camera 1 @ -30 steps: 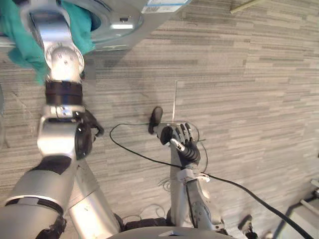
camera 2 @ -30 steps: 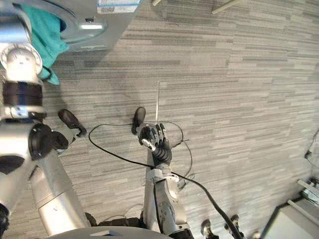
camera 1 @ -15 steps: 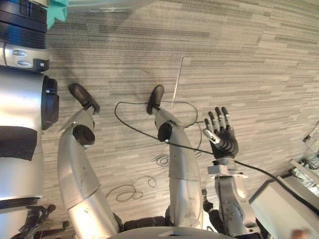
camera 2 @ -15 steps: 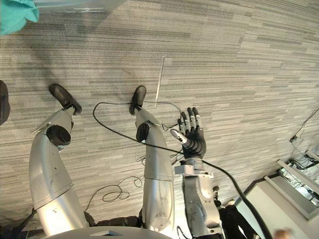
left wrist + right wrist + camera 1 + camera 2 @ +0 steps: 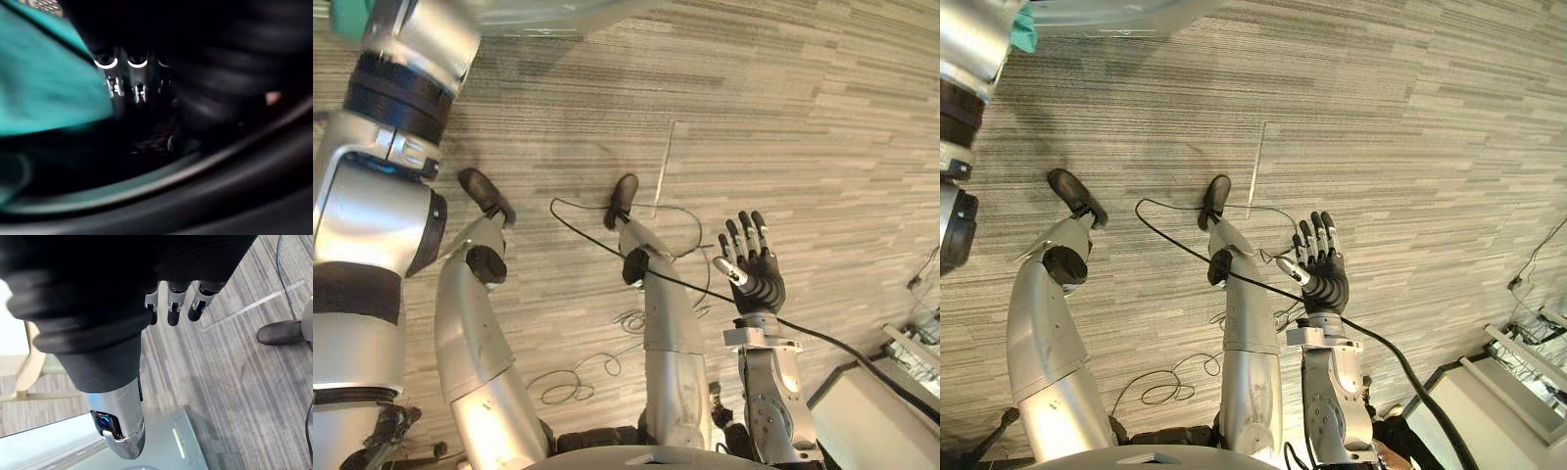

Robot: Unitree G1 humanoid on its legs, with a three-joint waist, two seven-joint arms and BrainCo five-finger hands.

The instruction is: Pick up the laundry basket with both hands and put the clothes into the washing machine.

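Observation:
My left arm reaches up into the washing machine (image 5: 548, 12), whose grey rim crosses the far left. A teal cloth (image 5: 347, 15) shows beside that arm at the opening. Inside the dark drum, the left hand (image 5: 122, 83) has its fingers stretched out, and the teal cloth (image 5: 44, 83) lies next to them, not gripped. My right hand (image 5: 754, 269) is held up at the right over the floor, open and empty, fingers spread. In its own wrist view the right hand (image 5: 171, 308) points along the carpet.
Grey striped carpet (image 5: 803, 127) covers the floor. A pale grey cabinet (image 5: 876, 397) stands at the near right. A wooden chair leg (image 5: 27, 377) and a pale appliance face (image 5: 161, 440) show past the right hand.
The camera has tipped down since a second ago. My right hand has risen slightly. The left arm stays in the machine's opening.

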